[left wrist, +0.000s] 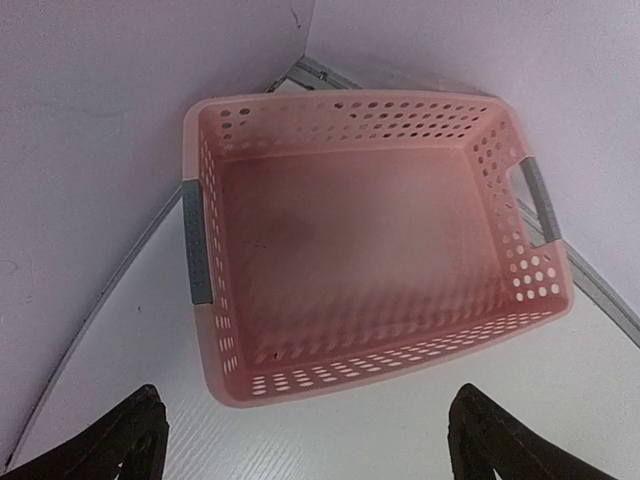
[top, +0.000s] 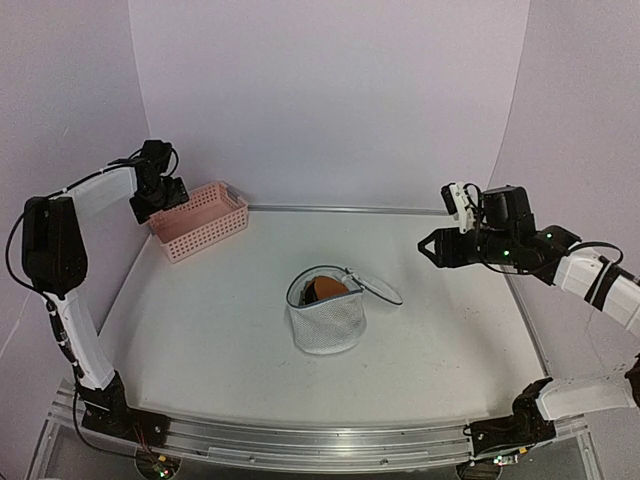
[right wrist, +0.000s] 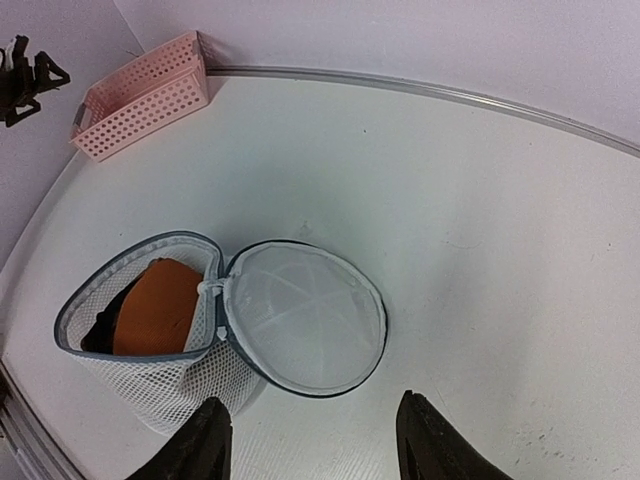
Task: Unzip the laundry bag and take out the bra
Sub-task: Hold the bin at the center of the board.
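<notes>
Since the laundry bag (top: 327,318) stands near the middle of the table (top: 200,340) with its round lid (right wrist: 303,318) folded open to the right, sticking out aslant above the table, joined to it only at a short stretch of the dark grey zip rim (right wrist: 70,318), I'd judge the unzipping done. What is left is the second half. The bra (right wrist: 155,305), an orange shape with something dark at its edge, lies down inside the open mesh drum. Nothing is touching it, so it has yet to be lifted out. The right gripper (right wrist: 313,430) hangs in the air to the right of the bag, well apart from it, its fingers partly spread with nothing between them. From its own camera the bag's open mouth and the lid lie below and ahead. The left gripper (left wrist: 305,425) is far off at the back left corner, hovering over the pink basket (left wrist: 490,150), its fingers spread wide and empty. My guess is the bra is meant to end up on the table or in that basket, though I can't say which. As for writing, I see no brand, label or lettering that could be read on the bag, the basket or either gripper.
</notes>
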`<state>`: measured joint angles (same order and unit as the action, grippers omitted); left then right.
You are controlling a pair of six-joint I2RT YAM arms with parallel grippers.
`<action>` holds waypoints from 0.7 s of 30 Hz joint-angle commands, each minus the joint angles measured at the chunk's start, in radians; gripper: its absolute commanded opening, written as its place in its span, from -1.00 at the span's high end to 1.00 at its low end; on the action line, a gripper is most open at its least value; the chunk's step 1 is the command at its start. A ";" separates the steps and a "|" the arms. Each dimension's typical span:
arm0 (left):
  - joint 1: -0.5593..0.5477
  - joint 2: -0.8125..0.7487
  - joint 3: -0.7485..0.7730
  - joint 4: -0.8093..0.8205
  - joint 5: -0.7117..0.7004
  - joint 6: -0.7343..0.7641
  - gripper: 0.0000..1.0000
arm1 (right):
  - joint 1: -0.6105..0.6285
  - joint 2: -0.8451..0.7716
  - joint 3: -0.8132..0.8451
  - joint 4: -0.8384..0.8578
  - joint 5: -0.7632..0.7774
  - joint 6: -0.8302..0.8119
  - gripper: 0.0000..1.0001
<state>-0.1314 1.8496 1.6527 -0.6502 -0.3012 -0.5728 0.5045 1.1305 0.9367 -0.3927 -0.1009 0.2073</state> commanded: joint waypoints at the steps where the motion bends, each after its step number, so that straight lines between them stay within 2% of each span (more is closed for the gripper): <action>1: 0.057 0.052 -0.014 0.037 0.075 -0.036 -0.94 | -0.002 0.005 0.000 0.059 -0.026 0.009 -0.14; 13: 0.128 0.175 -0.020 0.046 0.077 -0.029 -0.73 | -0.003 0.001 -0.001 0.058 -0.029 0.009 -0.13; 18: 0.160 0.213 -0.022 0.060 0.113 -0.020 -0.49 | -0.003 0.005 0.001 0.057 -0.032 0.013 -0.12; 21: 0.166 0.227 -0.028 0.071 0.128 -0.017 -0.27 | -0.002 0.005 -0.001 0.057 -0.031 0.015 -0.10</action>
<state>0.0120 2.0609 1.6276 -0.6193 -0.2001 -0.5968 0.5045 1.1370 0.9352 -0.3828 -0.1219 0.2096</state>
